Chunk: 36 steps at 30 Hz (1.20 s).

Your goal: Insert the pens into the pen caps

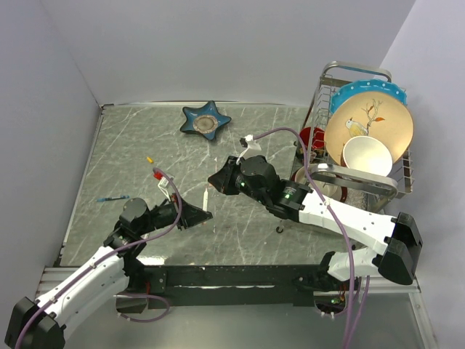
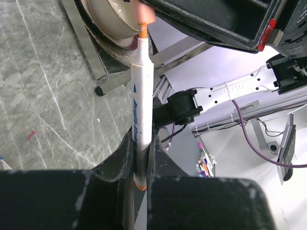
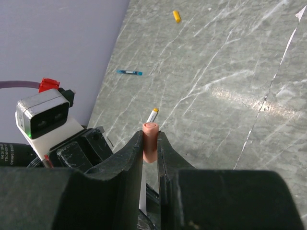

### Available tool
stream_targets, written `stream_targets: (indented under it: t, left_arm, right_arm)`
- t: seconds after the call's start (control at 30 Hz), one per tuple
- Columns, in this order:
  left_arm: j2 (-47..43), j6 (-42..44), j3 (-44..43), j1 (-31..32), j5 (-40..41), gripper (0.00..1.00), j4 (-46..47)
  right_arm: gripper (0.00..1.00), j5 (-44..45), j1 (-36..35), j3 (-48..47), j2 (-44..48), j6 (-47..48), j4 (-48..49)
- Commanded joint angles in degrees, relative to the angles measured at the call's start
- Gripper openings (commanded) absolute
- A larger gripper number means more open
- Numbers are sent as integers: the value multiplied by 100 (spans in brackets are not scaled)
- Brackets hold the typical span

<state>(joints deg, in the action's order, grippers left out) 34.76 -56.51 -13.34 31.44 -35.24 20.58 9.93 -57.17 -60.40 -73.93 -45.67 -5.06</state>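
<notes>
My left gripper (image 1: 202, 215) (image 2: 139, 146) is shut on a white pen (image 1: 206, 199) (image 2: 142, 96) and holds it upright above the table, orange tip up. My right gripper (image 1: 216, 180) (image 3: 150, 143) is shut on the red-orange cap (image 3: 150, 134), which looks pale pink here. The cap (image 2: 144, 12) hangs just above the pen's tip, almost touching it. A second white pen shows right behind the cap in the right wrist view (image 3: 152, 115). The yellow cap (image 1: 150, 159) (image 3: 177, 16) lies on the table at the far left. The second white pen lies on the table too.
A thin blue stick (image 1: 112, 198) (image 3: 129, 72) lies near the left edge. A blue star-shaped dish (image 1: 205, 121) sits at the back. A dish rack (image 1: 398, 185) with plates and a bowl stands at the right, next to a red cup (image 1: 312, 136). Purple cables run along both arms.
</notes>
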Motion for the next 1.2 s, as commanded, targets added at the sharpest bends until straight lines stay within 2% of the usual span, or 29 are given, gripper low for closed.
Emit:
stream_targets:
  t: [0.0,1.17]
  left_arm:
    - [30,-18,16,38,-167,1,412]
    - [30,-44,34,108,-167,1,500]
  right_arm:
    - [2,272,-40,-121,248,-205,269]
    - [0,334,-137,-270,230,-223,146]
